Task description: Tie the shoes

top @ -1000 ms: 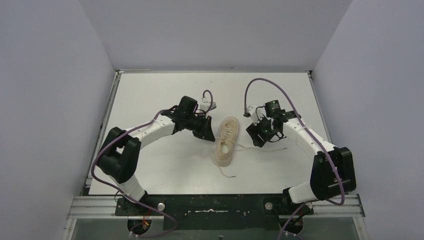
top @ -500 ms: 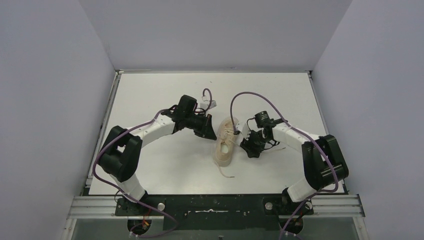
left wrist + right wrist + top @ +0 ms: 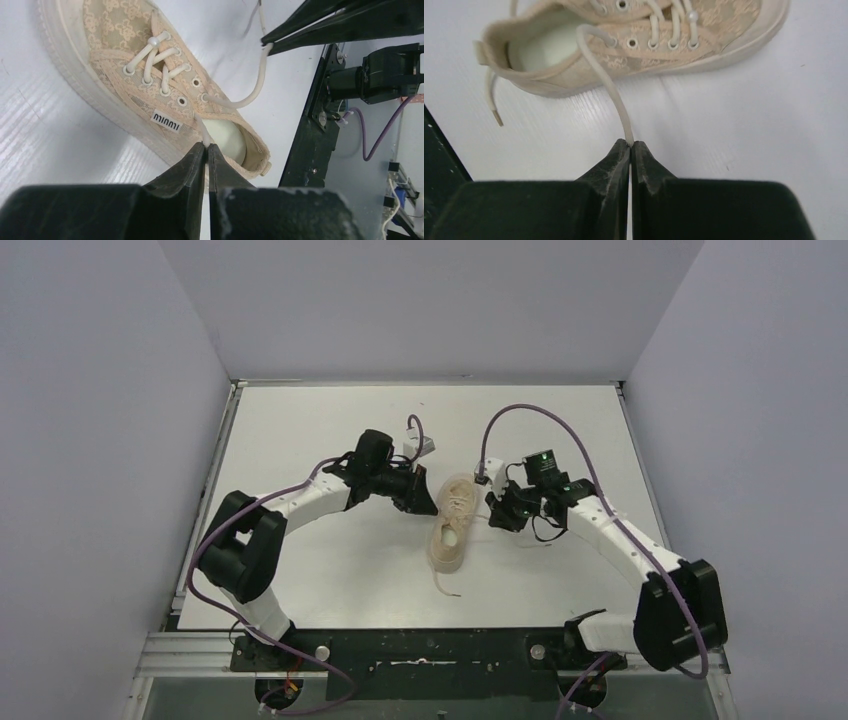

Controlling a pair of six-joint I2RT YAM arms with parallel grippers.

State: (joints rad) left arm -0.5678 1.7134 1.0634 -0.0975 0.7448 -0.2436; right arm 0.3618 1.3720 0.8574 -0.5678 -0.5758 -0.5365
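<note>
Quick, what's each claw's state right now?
Left claw: closed on a lace.
Right claw: closed on the other lace.

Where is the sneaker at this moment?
In the top view, the sneaker lies near the middle of the table, between the left gripper on its left and the right gripper on its right; each gripper pinches a lace.

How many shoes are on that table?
1: a cream sneaker on the table, between the left end effector and right end effector, each pinching one of its laces. No other shoe shows.
</note>
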